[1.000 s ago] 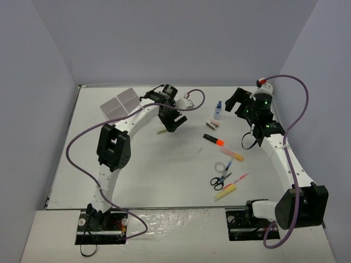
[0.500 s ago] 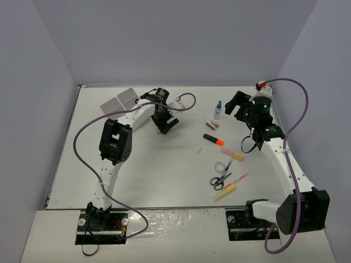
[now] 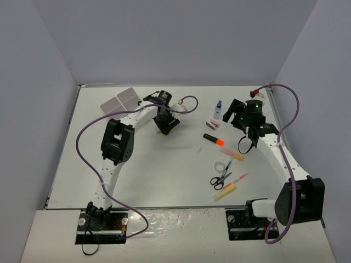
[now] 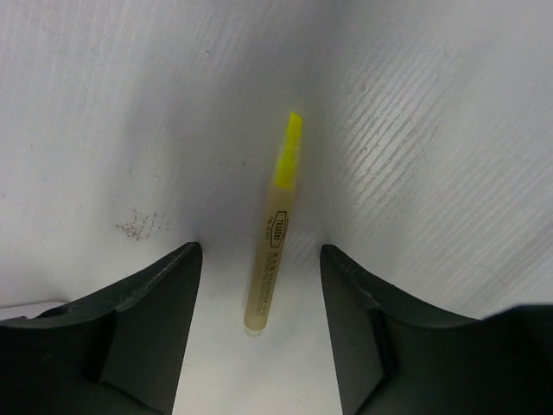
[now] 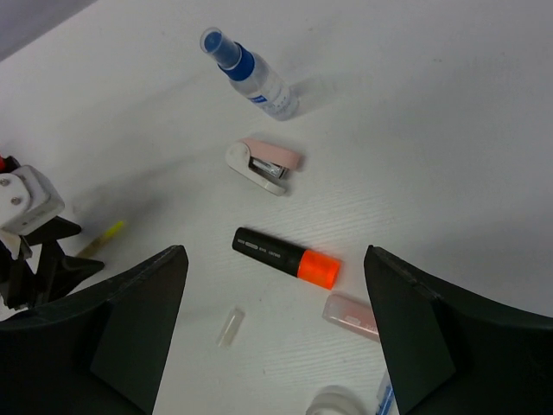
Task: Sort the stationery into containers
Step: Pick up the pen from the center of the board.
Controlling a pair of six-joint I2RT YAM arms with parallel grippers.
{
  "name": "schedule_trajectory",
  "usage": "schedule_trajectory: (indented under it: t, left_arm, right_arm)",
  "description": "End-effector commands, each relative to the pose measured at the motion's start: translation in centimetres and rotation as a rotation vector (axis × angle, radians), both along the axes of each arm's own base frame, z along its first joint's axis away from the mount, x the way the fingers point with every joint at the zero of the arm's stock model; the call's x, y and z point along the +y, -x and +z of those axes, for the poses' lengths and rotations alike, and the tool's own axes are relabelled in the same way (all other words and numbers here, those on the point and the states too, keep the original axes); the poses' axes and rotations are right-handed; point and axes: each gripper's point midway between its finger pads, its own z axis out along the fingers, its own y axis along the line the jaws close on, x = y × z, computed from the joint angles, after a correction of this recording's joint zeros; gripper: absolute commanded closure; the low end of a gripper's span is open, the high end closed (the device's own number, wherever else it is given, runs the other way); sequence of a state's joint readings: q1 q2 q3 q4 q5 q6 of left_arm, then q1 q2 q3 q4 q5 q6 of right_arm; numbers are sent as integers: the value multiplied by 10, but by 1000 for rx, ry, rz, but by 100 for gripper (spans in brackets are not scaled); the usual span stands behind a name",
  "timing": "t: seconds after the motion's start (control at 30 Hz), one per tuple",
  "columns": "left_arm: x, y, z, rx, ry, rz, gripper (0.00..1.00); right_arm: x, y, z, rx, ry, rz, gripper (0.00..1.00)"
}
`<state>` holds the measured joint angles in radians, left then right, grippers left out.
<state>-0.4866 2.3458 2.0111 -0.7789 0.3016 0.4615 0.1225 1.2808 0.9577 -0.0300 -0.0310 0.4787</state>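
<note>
While the left gripper [image 4: 259, 259] stands open, its fingers [image 4: 155, 303] straddle a thin yellow highlighter [image 4: 273, 216] lying flat on the table [image 4: 432, 130]. A gap shows on each side of the barrel, and the yellow tip points toward the top of the wrist frame. In the overhead view this spot is left of centre, below and to the right of the white tray [image 3: 122, 102] in the upper left.

The right gripper [image 5: 275, 259] is also open and grips nothing. It hangs over a blue-capped bottle [image 5: 251, 76], a pink stapler [image 5: 263, 164] and an orange-black highlighter [image 5: 285, 258], each lying apart from the others.

Lower right of centre in the overhead view lie a tape roll [image 3: 221, 166], scissors [image 3: 218, 181] and a second yellow highlighter [image 3: 226, 191], all well apart from the tray.
</note>
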Motion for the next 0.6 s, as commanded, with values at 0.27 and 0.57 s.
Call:
schedule_trajectory:
  t: [0.27, 0.57]
  left_arm:
    - [-13, 27, -2, 85, 47, -41, 100]
    - [-2, 4, 91, 25, 416, 235, 100]
  right_arm:
    - [11, 3, 0, 13, 8, 5, 20]
    - [52, 29, -40, 192, 22, 129, 23]
